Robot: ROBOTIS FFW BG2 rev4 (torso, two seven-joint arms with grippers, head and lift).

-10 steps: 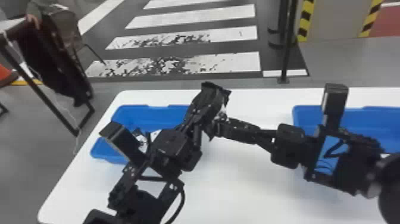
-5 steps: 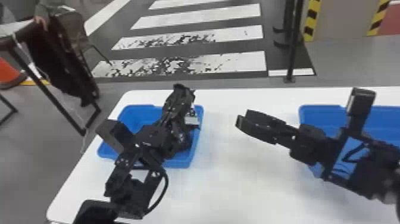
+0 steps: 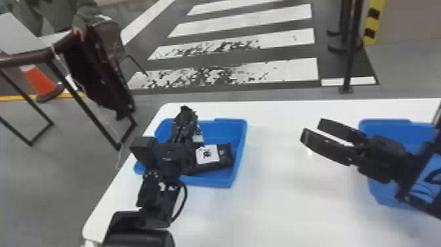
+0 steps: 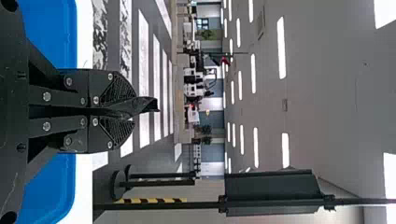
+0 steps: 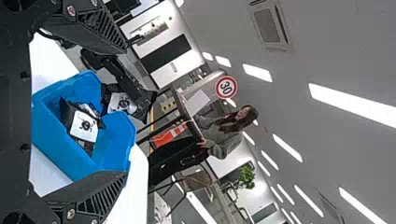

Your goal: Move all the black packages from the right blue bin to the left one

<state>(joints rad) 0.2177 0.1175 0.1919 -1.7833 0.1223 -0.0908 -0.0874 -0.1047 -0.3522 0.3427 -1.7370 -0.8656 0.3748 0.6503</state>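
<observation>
In the head view my left gripper [image 3: 185, 121] is over the left blue bin [image 3: 241, 147], shut on a black package [image 3: 198, 137] with a white label. The left wrist view has that gripper [image 4: 131, 108] pinching a thin black package edge [image 4: 147, 104]. Another labelled black package [image 3: 225, 157] lies inside the left bin. Between the bins, near the right one, my right gripper [image 3: 311, 128] stands open and holds nothing; in the right wrist view its fingers frame a wide gap [image 5: 123, 112]. My right arm partly covers the right blue bin [image 3: 377, 125].
Both bins stand on a white table [image 3: 279, 203], the left bin near the table's left edge. Bare tabletop separates them. Beyond the table are a black post [image 3: 351, 59], a dark-framed stand at the left and an orange cone [image 3: 39, 80].
The grippers were together between the bins; they have parted. My left gripper moved left over its bin with the package, while the right drew back toward the right bin and opened. The head view also shifted.
</observation>
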